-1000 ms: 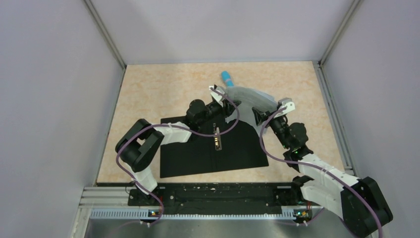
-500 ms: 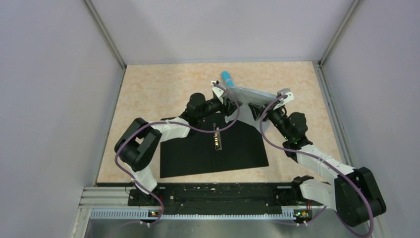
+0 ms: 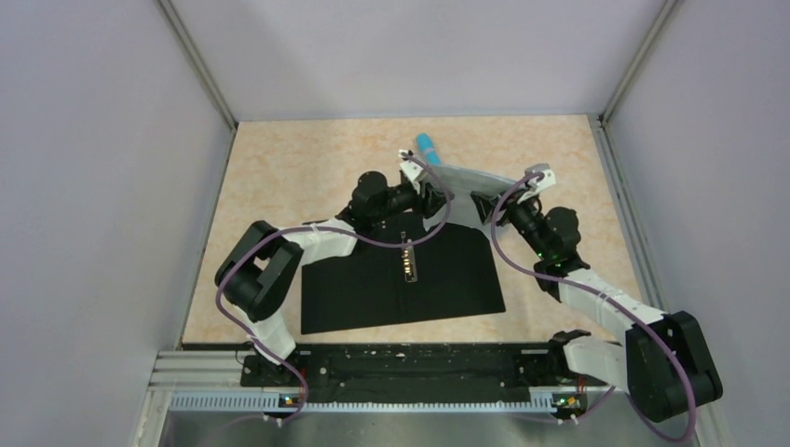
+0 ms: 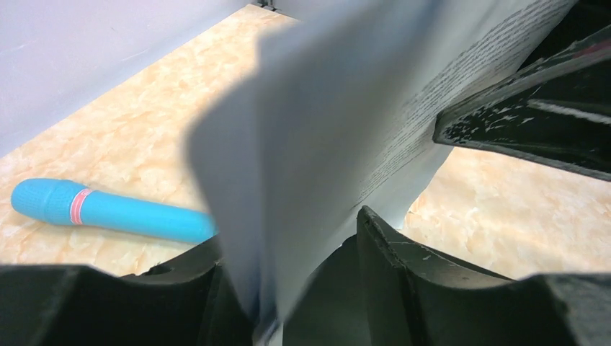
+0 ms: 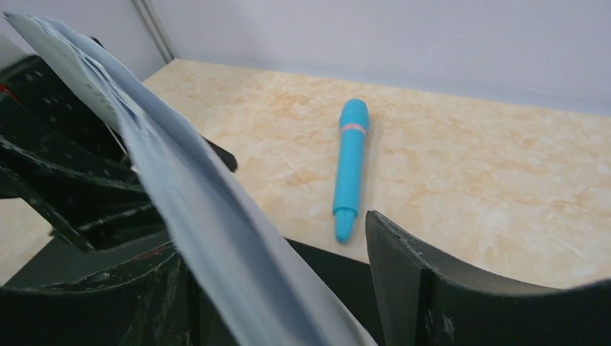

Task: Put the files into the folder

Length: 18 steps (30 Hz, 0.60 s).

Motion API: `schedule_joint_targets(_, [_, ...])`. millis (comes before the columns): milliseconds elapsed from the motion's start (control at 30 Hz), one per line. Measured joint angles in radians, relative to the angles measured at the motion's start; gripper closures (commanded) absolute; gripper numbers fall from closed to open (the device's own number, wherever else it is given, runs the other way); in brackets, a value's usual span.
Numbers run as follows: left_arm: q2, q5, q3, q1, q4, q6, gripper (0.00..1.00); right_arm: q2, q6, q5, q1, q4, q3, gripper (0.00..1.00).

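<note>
files [image 3: 463, 179] upright on tabletop, long axis roughly 9-to-3 | left end effector [image 3: 427, 189] part open around 9 o'clock end, right end effector [image 3: 481, 201] part open around 3 o'clock end | open folder [image 3: 373, 293] at 7 o'clock of files | left arm nearer spine clip [image 3: 408, 261]

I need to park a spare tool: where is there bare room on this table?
Bare table at the far-left corner, left of the blue pen, and the far-right corner, past the files. Crowded mid-table: open folder, left pincer and right pincer around the files.
</note>
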Motion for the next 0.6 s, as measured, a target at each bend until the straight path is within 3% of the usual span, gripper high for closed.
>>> schedule_joint_targets(400, [0.027, 0.027, 0.063, 0.000, -0.016, -0.022, 0.54, 0.012, 0.061, -0.052, -0.061, 0.031, -0.044, 0.32])
schedule_joint_targets(600, [0.041, 0.033, 0.066, 0.000, -0.024, -0.030, 0.74, 0.048, 0.095, -0.095, -0.061, 0.048, -0.027, 0.42])
